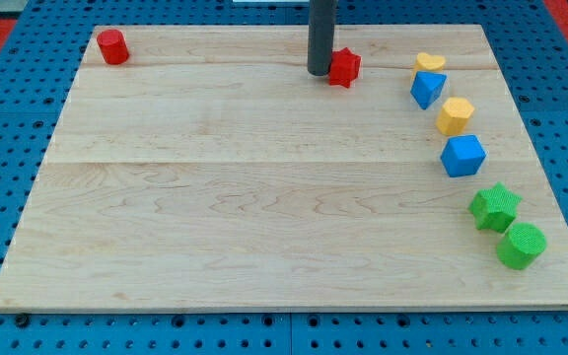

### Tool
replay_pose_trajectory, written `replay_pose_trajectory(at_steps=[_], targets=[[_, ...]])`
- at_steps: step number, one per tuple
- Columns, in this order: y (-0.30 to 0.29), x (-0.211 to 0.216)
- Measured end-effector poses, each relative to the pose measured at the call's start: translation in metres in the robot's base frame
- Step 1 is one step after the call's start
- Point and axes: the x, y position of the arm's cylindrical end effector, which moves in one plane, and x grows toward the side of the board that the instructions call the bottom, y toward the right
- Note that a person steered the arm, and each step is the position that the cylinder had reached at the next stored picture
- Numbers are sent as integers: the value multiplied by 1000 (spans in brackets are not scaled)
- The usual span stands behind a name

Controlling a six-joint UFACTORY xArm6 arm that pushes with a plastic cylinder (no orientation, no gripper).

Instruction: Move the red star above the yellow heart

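The red star (344, 67) lies near the view's top, a little right of centre. My tip (319, 72) stands right at the star's left side, touching or nearly touching it. The yellow heart (429, 63) lies to the view's right of the star, near the board's top edge, at about the same height in the view. A gap of bare wood separates the star from the heart.
A blue block (427, 89) sits just below the heart, then a yellow hexagon (454, 115), a blue cube (462, 156), a green star (494, 206) and a green cylinder (521, 245) down the right side. A red cylinder (113, 46) sits at the top left. The wooden board (215, 197) ends in blue pegboard.
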Motion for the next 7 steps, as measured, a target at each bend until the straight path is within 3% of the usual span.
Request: replay_pose_trajectory(at_steps=[1,4,7], targets=[[5,14],[70,-47],[109,-37]])
